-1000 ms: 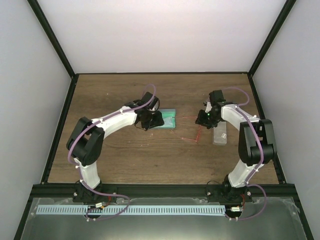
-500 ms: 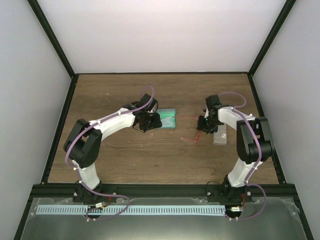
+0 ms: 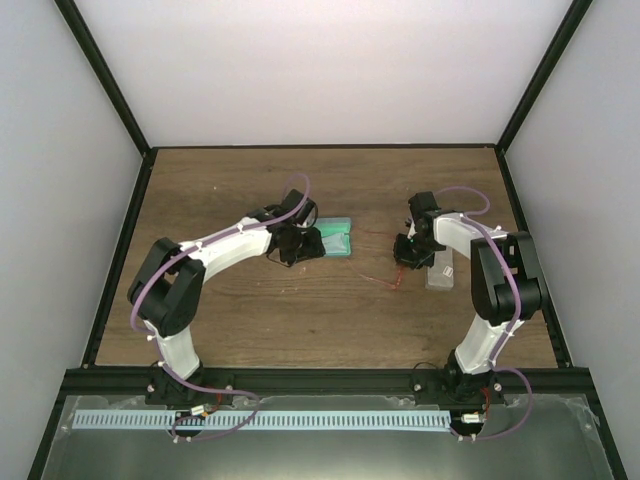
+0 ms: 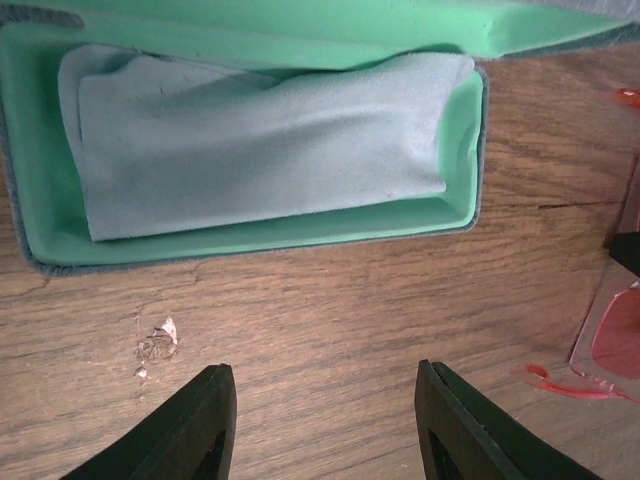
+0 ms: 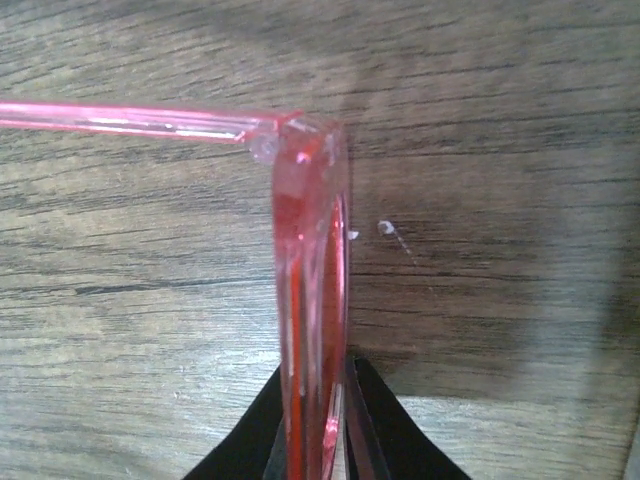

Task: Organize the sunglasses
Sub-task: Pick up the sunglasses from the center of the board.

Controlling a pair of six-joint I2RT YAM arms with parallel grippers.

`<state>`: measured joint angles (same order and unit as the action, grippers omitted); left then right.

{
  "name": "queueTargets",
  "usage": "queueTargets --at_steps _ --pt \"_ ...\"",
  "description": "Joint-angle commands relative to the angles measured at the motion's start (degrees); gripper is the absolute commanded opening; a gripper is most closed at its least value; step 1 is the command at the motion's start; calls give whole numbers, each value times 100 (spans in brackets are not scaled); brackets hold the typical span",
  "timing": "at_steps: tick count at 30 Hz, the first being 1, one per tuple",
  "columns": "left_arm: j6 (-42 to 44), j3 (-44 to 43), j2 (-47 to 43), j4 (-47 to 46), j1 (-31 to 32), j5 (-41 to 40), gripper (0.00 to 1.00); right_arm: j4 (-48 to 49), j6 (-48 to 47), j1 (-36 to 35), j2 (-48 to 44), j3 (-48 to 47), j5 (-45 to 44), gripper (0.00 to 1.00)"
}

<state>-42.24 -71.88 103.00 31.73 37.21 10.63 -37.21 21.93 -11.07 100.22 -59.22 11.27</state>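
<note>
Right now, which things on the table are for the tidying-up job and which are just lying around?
For the job: the pink sunglasses, pinched in the right gripper; the open green case, probably their home.
Just lying about: the pale cloth inside that case; the grey case beside the right arm.

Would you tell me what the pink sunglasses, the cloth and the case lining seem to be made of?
The pink sunglasses: probably translucent plastic, since light passes through the glossy frame. The cloth: soft matte fabric, likely microfibre, with a fuzzy nap and folds. The case lining: smooth matte green, foam or moulded plastic; hard to tell.
</note>
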Motion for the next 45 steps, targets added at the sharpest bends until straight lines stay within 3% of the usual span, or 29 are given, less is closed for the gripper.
queueTargets --at_steps 1,8,14,27,45 --pt "67 98 -227 -116 136 25 51 -223 64 -40 50 -313 117 11" --pt "42 1025 -635 -558 358 282 48 -242 116 -44 -15 -498 231 9" --pt "-27 1862 -1218 -1339 548 849 51 -228 146 -39 -38 -653 236 9" --pt "453 -101 253 -1062 993 1081 49 -208 303 -42 -474 -419 677 10" --pt "875 -1070 1026 -529 994 973 49 -183 301 -51 -1175 90 1124 9"
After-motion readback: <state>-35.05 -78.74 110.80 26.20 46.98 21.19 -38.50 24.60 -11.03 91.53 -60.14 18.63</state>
